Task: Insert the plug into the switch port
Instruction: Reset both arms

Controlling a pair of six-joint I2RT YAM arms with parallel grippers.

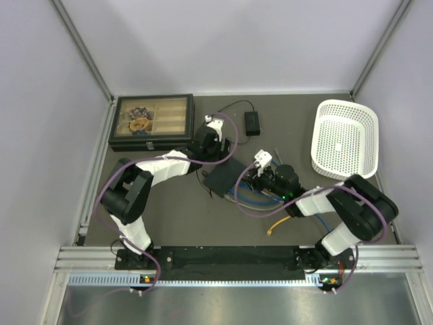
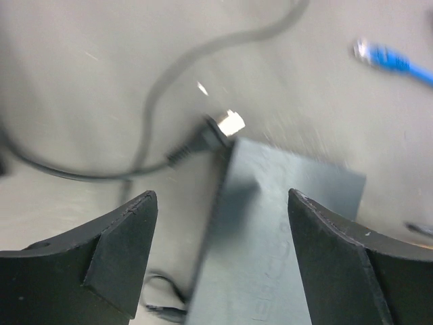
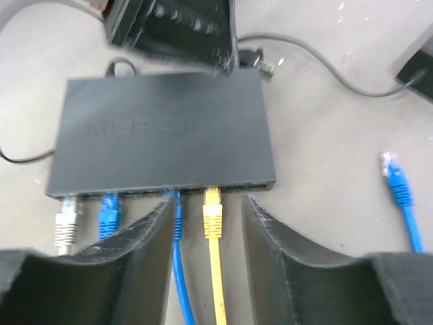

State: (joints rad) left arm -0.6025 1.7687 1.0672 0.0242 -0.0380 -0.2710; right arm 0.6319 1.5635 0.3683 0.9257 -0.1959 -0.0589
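Grey table [image 3: 325, 156]; yellow plug [image 3: 213, 211] seated in dark flat switch port [image 3: 214, 189]; left fingers [image 2: 115, 250], right fingers [image 3: 274, 247] apart.

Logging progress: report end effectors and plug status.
Left end effector open above switch. Right end effector open, astride yellow plug, seated in port. Spare blue cable lies clear.

The left wrist view is blurred: the switch [image 2: 270, 230] runs off the bottom edge, its lettering unreadable, and a blue plug [image 2: 382, 55] is a streak. From the right wrist, the left gripper [image 3: 177, 34] is a dark blur cut by the top edge, and how deep the yellow plug [image 3: 212, 202] sits cannot be told. From above, the case's [image 1: 150, 144] contents are too small to name.
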